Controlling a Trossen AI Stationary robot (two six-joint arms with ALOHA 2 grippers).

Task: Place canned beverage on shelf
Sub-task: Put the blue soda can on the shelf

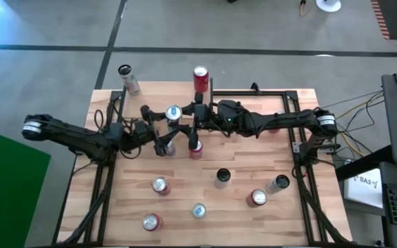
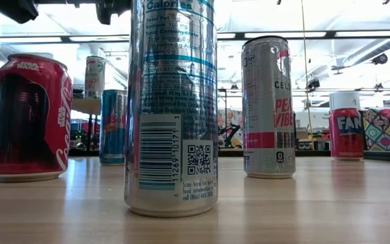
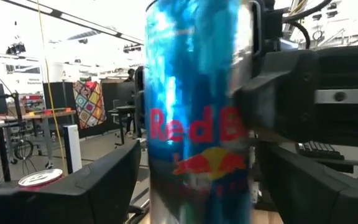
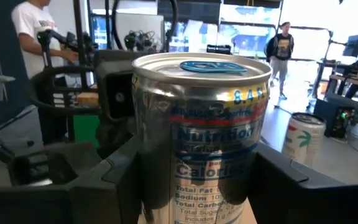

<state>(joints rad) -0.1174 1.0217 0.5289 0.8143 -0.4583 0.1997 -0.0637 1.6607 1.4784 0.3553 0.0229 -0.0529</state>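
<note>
The workspace was an open lab hall with desks and people standing beyond a butcher-block table (image 1: 136, 200), on which loose cans stood so that each could be picked in turn. The shelf (image 2: 80, 105) stood at the far left, within the table's far edge. In the low view it showed as a raised light-wood board that already carried one silver can (image 2: 95, 74), so the remaining free board was the likely target. Both arms reached inward and met over the far middle of the table. The left gripper (image 3: 197, 199) came in from the left side and the right gripper (image 4: 194, 186) from the right, on opposite sides of the same blue-and-silver can (image 1: 174, 112). This arrangement was consistent with a transfer of the can from one arm to the other. Each gripper bracketed the can closely in its own wrist view. The right one clamped it, while the left one merely stood open around it. The can was raised above the table. A red can (image 1: 196, 149) stood just near of the grippers.
</note>
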